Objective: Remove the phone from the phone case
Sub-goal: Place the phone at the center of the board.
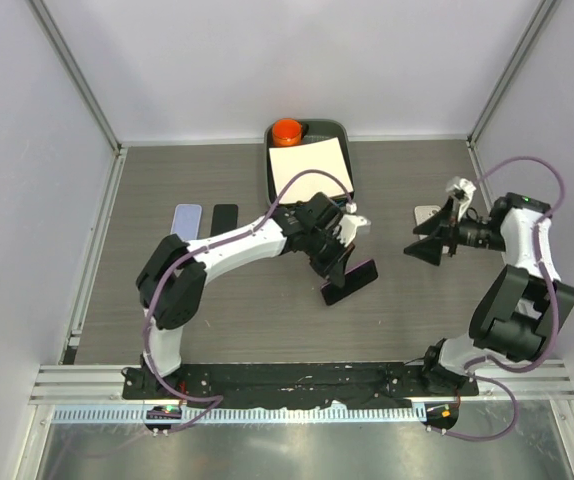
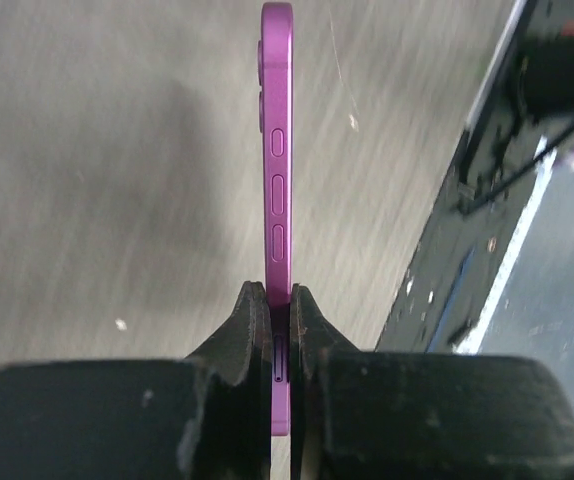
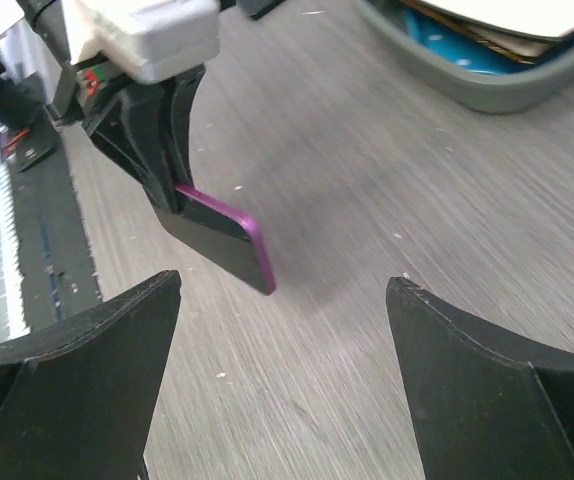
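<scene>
Phone (image 2: 277,150) edgewise between left jaws

No legible text, label, brand or number in any view. The phone (image 2: 279,180) shows its purple side with plain, unmarked buttons. The white sheet (image 1: 310,165) on the tray (image 1: 333,125) is too small to tell if it carries any print.
</scene>
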You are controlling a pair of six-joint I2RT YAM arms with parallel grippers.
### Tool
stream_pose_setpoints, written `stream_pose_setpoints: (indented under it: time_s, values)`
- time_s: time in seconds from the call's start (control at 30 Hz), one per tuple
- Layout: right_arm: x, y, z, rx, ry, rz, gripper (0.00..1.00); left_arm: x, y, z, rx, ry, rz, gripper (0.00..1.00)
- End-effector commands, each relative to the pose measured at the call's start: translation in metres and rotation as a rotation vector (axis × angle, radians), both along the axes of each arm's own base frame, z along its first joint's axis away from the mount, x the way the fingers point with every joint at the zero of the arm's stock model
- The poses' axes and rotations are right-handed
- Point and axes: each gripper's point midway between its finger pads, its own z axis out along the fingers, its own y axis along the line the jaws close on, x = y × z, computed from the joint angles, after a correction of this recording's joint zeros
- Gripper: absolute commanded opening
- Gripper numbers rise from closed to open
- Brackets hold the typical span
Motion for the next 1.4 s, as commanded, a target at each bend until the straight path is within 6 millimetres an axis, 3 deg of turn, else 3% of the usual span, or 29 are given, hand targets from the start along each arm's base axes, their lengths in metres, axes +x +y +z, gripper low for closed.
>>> stream_pose_setpoints:
  time_s: [0.0,0.07,0.13,0.17,0.2,0.27,0.3,0.4,0.43,0.5,0.6,0.87,1.07,1.17,1.37]
  values:
    - [-0.033,-0.012,0.024,0.037,0.093,-0.128,0.9,0.056,-0.063,0.042,-0.226,-0.01,0.186,0.0]
    - [-0.038,-0.017,0.025,0.028,0.078,-0.162,0.9,0.074,-0.077,0.049,-0.282,0.049,0.267,0.0]
    - [-0.045,-0.021,0.026,0.017,0.06,-0.202,0.91,0.092,-0.091,0.031,-0.291,0.096,0.317,0.0]
    - [-0.048,-0.021,0.026,0.014,0.053,-0.21,0.91,0.103,-0.101,0.044,-0.326,0.099,0.331,0.0]
    - [-0.051,-0.02,0.023,0.015,0.059,-0.216,0.91,0.111,-0.107,0.023,-0.312,0.172,0.384,0.0]
    - [-0.056,-0.017,0.023,-0.005,0.037,-0.217,0.91,0.128,-0.117,0.023,-0.35,0.2,0.436,0.0]
    - [-0.059,-0.016,0.02,-0.012,0.039,-0.216,0.92,0.139,-0.122,0.008,-0.352,0.238,0.484,0.0]
    - [-0.063,-0.016,0.017,-0.061,-0.005,-0.213,0.92,0.159,-0.131,0.005,-0.39,0.283,0.55,0.0]
    - [-0.065,-0.016,0.017,-0.086,-0.021,-0.216,0.92,0.163,-0.134,-0.006,-0.387,0.341,0.594,0.0]
    - [-0.064,-0.018,0.013,-0.113,-0.049,-0.226,0.93,0.173,-0.139,-0.004,-0.407,0.363,0.631,0.0]
    - [-0.059,-0.025,0.009,-0.155,-0.059,-0.272,0.93,0.182,-0.144,-0.018,-0.4,0.402,0.695,0.0]
    - [-0.026,-0.057,-0.013,-0.241,-0.051,-0.478,0.94,0.181,-0.151,-0.056,-0.311,0.481,0.796,0.01]
    - [-0.013,-0.062,-0.03,-0.257,0.015,-0.542,0.94,0.172,-0.148,-0.071,-0.25,0.487,0.807,0.29]
    - [-0.007,-0.063,-0.034,-0.254,0.04,-0.553,0.95,0.167,-0.141,-0.074,-0.219,0.479,0.815,0.37]
    - [-0.002,-0.06,-0.032,-0.256,0.033,-0.558,0.95,0.159,-0.129,-0.07,-0.2,0.468,0.822,0.4]
